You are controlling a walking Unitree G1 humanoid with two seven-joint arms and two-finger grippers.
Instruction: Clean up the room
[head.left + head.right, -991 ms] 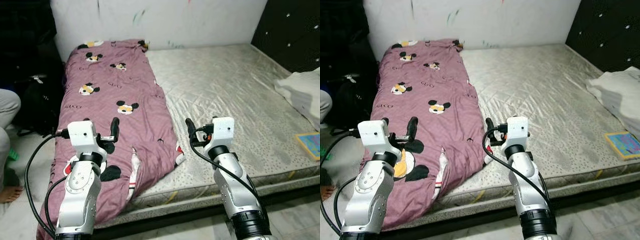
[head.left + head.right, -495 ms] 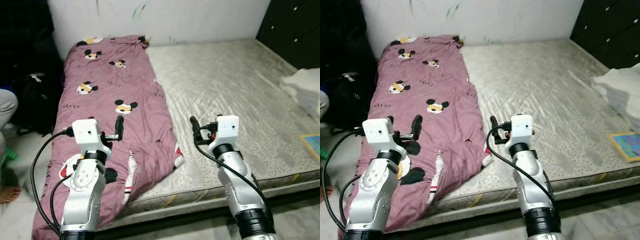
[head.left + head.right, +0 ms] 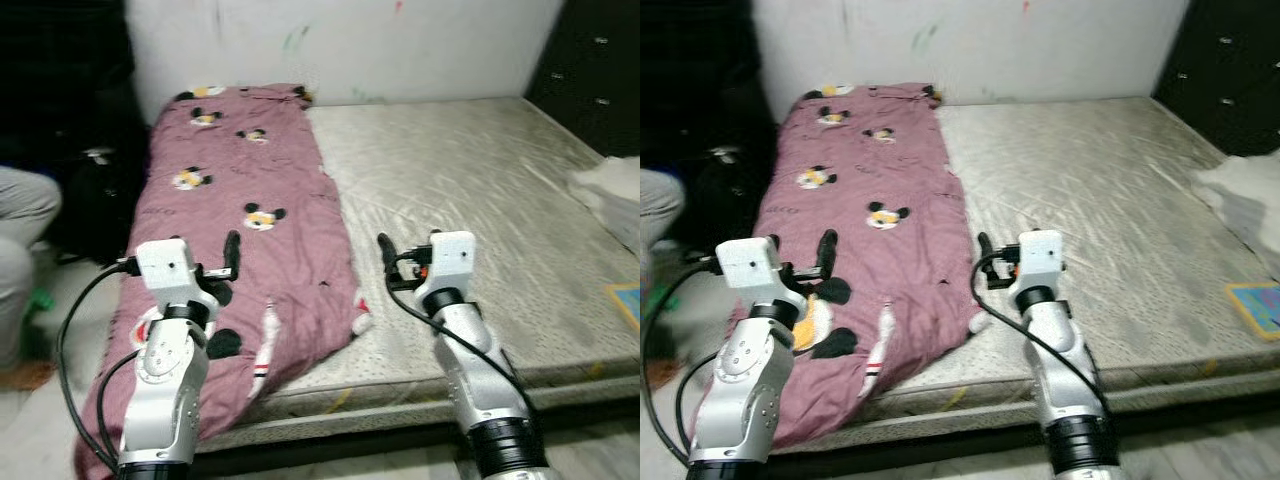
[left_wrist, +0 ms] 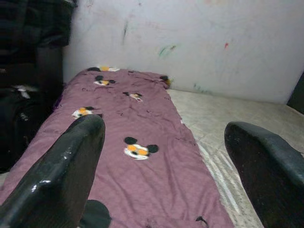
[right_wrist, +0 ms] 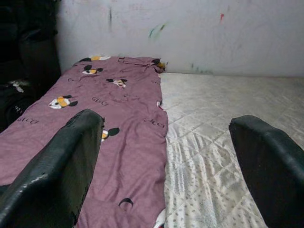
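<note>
Left eye view takes in the mattress [image 3: 480, 190] first, bare and pale across most of its width, with the purple cartoon-print blanket [image 3: 245, 230] laid in a long strip along its left side, the near end spilling over the bed's edge toward the floor. Tidying it likely means gripping that hanging end, so both arms should reach low and well apart to lift the cloth evenly rather than bunch it. The left claw [image 4: 161, 161] hovers above the blanket with fingers spread wide and empty; the right claw [image 5: 166, 166] hangs over the blanket's inner edge, likewise parted and holding nothing. At the right border a white bundle [image 3: 610, 190] and a colourful flat thing [image 3: 625, 300] are cut off and blurred.
</note>
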